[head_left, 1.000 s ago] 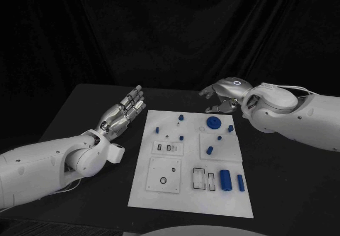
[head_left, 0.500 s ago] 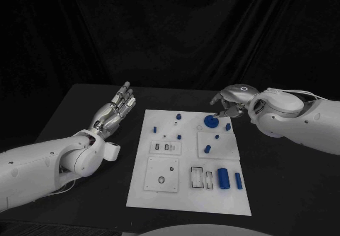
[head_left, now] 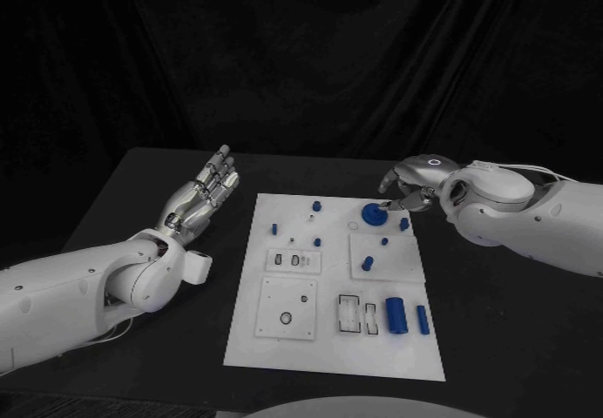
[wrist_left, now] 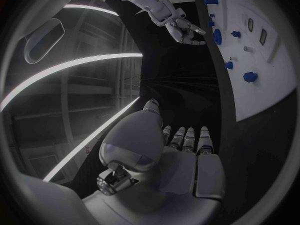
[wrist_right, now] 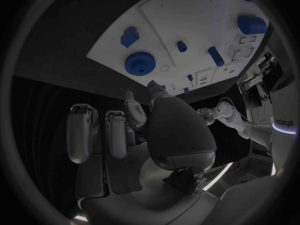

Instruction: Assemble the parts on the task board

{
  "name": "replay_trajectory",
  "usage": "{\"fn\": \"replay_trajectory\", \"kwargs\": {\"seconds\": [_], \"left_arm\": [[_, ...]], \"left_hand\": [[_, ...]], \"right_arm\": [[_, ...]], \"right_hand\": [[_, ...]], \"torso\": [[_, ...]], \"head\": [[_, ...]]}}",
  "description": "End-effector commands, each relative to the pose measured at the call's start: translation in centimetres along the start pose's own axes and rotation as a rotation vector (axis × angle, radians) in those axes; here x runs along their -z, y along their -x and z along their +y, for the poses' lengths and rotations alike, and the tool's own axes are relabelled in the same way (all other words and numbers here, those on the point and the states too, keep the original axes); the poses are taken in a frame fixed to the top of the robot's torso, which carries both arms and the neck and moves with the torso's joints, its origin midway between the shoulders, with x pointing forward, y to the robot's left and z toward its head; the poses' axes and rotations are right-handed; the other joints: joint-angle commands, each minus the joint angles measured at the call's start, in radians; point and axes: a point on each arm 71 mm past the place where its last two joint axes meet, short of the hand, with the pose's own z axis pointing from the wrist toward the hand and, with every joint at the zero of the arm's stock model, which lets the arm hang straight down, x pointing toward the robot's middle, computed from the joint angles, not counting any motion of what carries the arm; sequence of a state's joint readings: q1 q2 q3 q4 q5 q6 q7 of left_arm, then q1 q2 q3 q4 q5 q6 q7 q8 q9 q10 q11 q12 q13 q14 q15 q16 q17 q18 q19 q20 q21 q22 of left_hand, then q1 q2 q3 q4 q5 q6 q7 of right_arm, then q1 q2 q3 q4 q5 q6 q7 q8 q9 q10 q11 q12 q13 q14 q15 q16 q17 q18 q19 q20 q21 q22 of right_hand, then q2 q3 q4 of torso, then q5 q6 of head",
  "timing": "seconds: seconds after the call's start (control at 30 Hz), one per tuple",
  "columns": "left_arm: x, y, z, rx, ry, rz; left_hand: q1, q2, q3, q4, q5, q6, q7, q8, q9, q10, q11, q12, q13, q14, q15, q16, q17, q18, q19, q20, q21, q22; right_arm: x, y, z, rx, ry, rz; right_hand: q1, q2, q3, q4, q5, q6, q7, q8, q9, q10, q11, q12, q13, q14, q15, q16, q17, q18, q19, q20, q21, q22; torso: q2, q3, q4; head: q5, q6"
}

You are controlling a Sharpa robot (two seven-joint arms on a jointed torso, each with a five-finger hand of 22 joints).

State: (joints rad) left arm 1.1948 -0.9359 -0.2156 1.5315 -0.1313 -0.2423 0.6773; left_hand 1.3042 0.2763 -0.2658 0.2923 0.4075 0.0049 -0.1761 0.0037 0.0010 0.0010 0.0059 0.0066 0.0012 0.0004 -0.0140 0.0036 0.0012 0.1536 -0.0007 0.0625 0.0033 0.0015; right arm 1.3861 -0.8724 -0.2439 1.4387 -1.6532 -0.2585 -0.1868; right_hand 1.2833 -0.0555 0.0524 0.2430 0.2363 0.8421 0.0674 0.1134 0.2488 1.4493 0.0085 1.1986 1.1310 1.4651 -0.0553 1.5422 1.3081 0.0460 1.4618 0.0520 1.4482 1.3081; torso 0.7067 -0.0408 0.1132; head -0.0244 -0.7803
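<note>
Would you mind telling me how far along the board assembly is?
Early. Nothing looks newly assembled: blue parts sit scattered on the board. In hand: nothing yet; the right hand hovers by the blue gear; the left hand lies open beside the board. Nearly all remains.

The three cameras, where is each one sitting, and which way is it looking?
Head view: up on the robot's head, looking down at the task board; both white arms show, left robot hand and right robot hand.
Left wrist view: behind the left robot hand's palm, looking along the table past the board's edge.
Right wrist view: behind the right robot hand, looking at the board's far end.
Shared: all three show the blue gear.
</note>
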Motion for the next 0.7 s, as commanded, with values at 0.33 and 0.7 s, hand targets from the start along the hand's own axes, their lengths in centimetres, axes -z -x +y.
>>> {"fn": "replay_trajectory", "kwargs": {"seconds": [0.33,0.7], "left_arm": [[-0.1,-0.2,-0.6,0.016,-0.086,0.024],[-0.2,-0.3,-0.5,0.025,-0.08,0.036]], "left_hand": [[0.012,0.006,0.008,0.0,0.016,0.012,0.042,0.001,0.004,-0.001,0.018,-0.007,-0.001,0.0,0.015,-0.004,-0.001,-0.025,0.001,-0.003,-0.003,-0.002],[0.014,0.007,0.01,-0.001,0.021,0.018,0.041,0.003,0.005,-0.001,0.02,-0.007,-0.001,0.0,0.018,-0.004,-0.001,-0.026,0.001,-0.002,-0.003,-0.002]], "right_arm": [[-0.2,-1.2,-0.4,0.001,-0.022,0.022],[-0.5,-1.9,0.1,-0.006,-0.001,0.017]], "right_hand": [[-0.02,-0.006,0.018,-0.002,0.053,-0.059,0.0,-0.012,0.048,0.122,-0.023,0.372,0.44,0.106,-0.011,0.029,0.263,-0.039,0.093,-0.005,0.1,0.253],[-0.025,-0.025,0.018,0.004,-0.031,-0.06,0.004,-0.01,0.062,0.122,-0.02,0.372,0.44,0.106,-0.008,0.029,0.263,-0.04,0.094,-0.003,0.101,0.254]], "torso": [[0.0,0.0,-0.001],[0.0,0.0005,-0.0002]], "head": [[-0.001,0.002],[-0.001,-0.001]]}}
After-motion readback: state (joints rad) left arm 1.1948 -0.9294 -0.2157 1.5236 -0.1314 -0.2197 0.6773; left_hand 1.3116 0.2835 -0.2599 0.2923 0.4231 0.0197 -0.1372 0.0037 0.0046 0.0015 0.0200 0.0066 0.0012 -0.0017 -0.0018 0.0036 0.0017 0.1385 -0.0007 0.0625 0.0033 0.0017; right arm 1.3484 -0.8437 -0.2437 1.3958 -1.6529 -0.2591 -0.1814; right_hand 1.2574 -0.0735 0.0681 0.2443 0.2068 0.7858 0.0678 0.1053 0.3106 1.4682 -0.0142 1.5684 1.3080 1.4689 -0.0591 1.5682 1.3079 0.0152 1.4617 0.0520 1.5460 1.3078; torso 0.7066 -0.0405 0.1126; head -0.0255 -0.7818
